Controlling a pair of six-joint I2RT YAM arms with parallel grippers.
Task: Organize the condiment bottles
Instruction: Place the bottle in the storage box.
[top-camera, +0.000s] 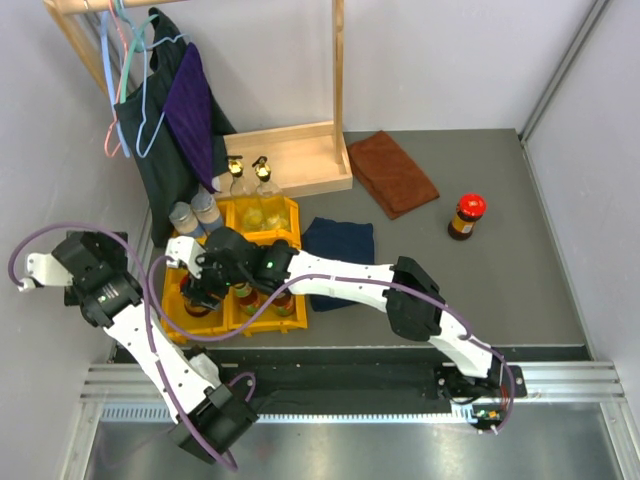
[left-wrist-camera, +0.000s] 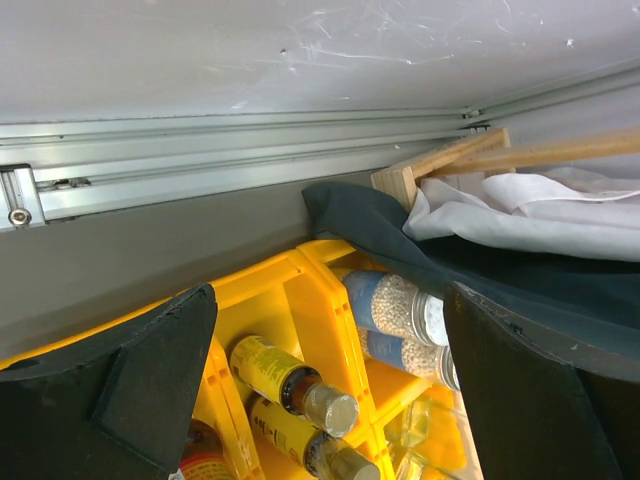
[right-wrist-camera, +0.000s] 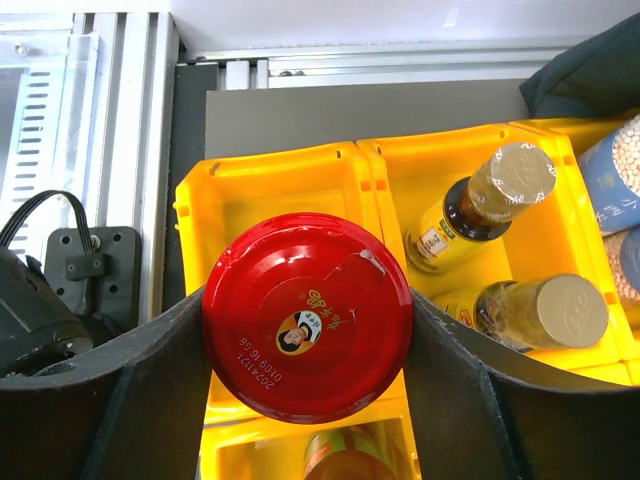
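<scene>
Right wrist: red-lidded jar (right-wrist-camera: 307, 318) clamped in right pincer (right-wrist-camera: 308, 335); left pincer (left-wrist-camera: 330, 335) apart.

yellow bins (top-camera: 295, 222), brown cloth (top-camera: 393, 172), navy cloth (top-camera: 340, 246), wooden rack (top-camera: 305, 160), hung clothes (top-camera: 188, 112)

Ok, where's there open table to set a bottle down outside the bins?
Bare grey table lies right of the navy cloth, on the near side of the lone red-lidded jar, out to the right wall. A narrower strip runs between the brown cloth and that jar. The left is crowded: yellow bins, clear gold-topped bottles, hanging clothes.
</scene>
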